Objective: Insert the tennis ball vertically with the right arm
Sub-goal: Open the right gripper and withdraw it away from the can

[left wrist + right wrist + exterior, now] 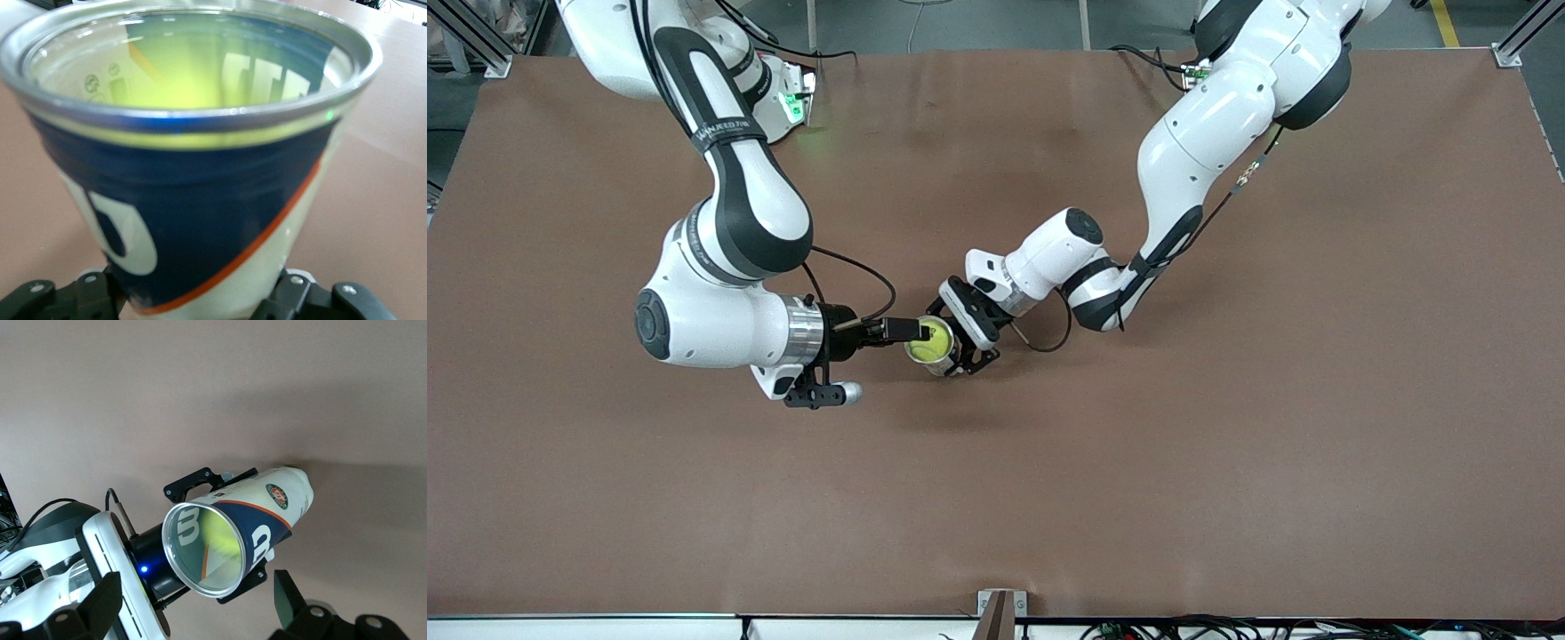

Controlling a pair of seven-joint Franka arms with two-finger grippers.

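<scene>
- The left gripper (959, 348) clamps a tennis-ball can (233, 530) between its 2 fingers — upright, mouth up.
- A yellow tennis ball (935, 341) sits inside the can.
- The right gripper (914, 331) hangs over the can's rim — fingers (288, 600) spread apart, empty.

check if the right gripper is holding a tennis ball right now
No: the right gripper is open and holds nothing, and yellow-green shows inside the clear navy-and-white labelled ball can clamped in the left gripper.

Brown table (1227, 462), grey floor (960, 22)
</scene>
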